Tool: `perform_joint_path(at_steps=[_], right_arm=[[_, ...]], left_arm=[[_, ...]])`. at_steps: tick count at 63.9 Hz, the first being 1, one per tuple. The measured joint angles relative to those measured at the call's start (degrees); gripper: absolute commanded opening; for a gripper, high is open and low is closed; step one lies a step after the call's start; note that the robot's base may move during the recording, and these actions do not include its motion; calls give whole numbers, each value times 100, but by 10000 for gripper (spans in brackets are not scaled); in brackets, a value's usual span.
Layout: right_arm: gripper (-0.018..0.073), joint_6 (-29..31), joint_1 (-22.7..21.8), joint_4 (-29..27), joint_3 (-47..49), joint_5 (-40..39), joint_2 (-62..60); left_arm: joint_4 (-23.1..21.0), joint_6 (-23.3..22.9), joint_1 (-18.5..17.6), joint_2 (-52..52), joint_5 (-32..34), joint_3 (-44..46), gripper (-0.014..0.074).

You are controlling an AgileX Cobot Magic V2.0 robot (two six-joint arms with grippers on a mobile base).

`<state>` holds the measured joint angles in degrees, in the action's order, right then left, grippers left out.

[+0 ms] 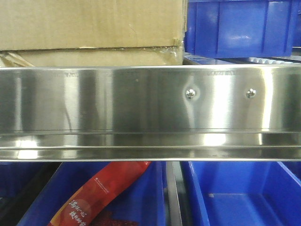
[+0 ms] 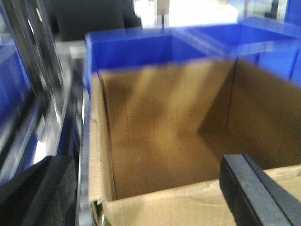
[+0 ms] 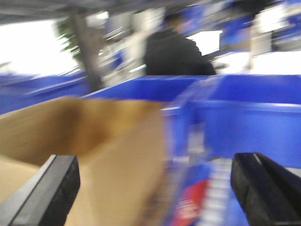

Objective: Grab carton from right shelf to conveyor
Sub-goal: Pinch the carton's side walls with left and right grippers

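My left claw (image 2: 146, 162) and right claw (image 3: 155, 162), both released, flank the carton (image 2: 164, 132) lying lengthwise along the shelf (image 1: 117, 99) front edge.

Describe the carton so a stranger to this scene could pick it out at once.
Find the shiny steel shelf rail with two screw heads. Above its left half sits the carton, brown corrugated cardboard. Its neighbours are blue plastic bins; it alone is brown.

A: What do you see?
B: I see the carton (image 2: 164, 132) open, brown inside, blurred. Just beyond, blue bins (image 2: 141, 47). Near right, a black finger (image 2: 256, 193) of my left gripper (image 2: 146, 183).
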<state>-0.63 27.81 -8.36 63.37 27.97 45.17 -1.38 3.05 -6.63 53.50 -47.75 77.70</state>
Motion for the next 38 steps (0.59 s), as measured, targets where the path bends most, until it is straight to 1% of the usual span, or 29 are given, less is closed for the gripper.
perform_joint_path(at_steps=[4, 6, 11, 15, 21, 23, 26, 31, 38], right_arm=[[548, 0, 357, 0, 599, 301, 622], [548, 0, 468, 0, 922, 513, 923], [548, 10, 601, 0, 1781, 1188, 1642], [548, -50, 631, 106, 2569, 1887, 2296], [548, -383, 647, 500, 3654, 2837, 3148], [548, -567, 647, 734, 4238, 3329, 3483], [548, -751, 647, 993, 4797, 3803, 3909], [548, -903, 647, 1194, 5634, 4102, 4497], [548, -1041, 647, 1231, 6453, 4186, 5136]], left_arm=[[0, -13, 0, 452, -434, 473, 518], [36, -30, 0, 670, -636, 700, 518], [138, -107, -10, 1154, -1053, 1215, 518], [367, -199, -23, 1501, -1336, 1607, 518], [774, -407, -23, 1919, -1651, 2103, 518], [910, -446, -23, 2080, -1749, 2292, 518], [1008, -488, -23, 2262, -1843, 2499, 518], [1006, -514, 66, 2562, -2001, 2817, 518], [600, -492, 355, 2931, -2155, 3115, 518]])
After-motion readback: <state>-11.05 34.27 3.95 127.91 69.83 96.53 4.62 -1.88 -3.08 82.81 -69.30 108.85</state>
